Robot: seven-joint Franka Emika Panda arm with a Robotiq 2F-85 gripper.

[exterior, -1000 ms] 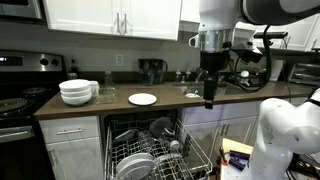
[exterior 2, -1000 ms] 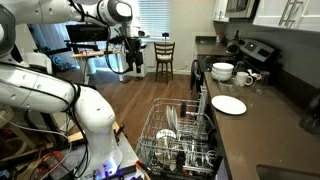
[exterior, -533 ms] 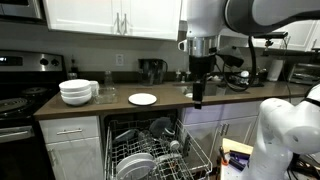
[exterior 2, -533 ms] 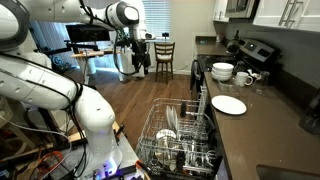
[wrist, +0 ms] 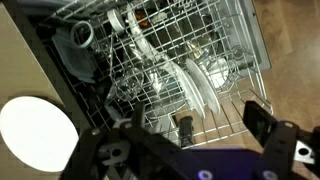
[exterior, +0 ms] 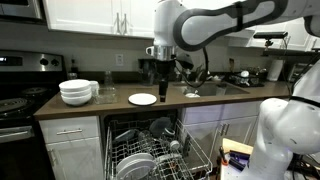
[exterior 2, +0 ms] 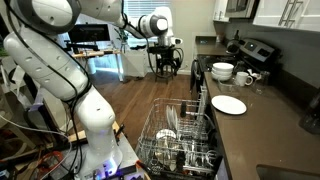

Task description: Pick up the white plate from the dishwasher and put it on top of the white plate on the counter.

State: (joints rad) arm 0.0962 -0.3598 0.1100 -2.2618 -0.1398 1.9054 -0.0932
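A white plate (exterior: 143, 99) lies flat on the dark counter; it also shows in an exterior view (exterior 2: 229, 104) and at the lower left of the wrist view (wrist: 35, 135). Below it the dishwasher's lower rack (exterior: 185, 150) is pulled out, also seen in an exterior view (exterior 2: 150, 135). White plates (wrist: 196, 86) stand upright in the rack, seen in an exterior view (exterior: 135, 165) too. My gripper (exterior: 163, 86) hangs high above the rack, open and empty. It shows in an exterior view (exterior 2: 168, 64), and the wrist view (wrist: 180, 140) looks down on the rack.
A stack of white bowls (exterior: 76, 92) and cups stand on the counter to the left, also in an exterior view (exterior 2: 223, 71). A stove (exterior: 20, 100) adjoins the counter. A pitcher (exterior: 151, 70) stands at the back. A bowl and cups (wrist: 82, 38) sit in the rack.
The arm has swung sideways from beside the sink to above the open dishwasher rack, near the counter plate. The gripper stays open and empty.
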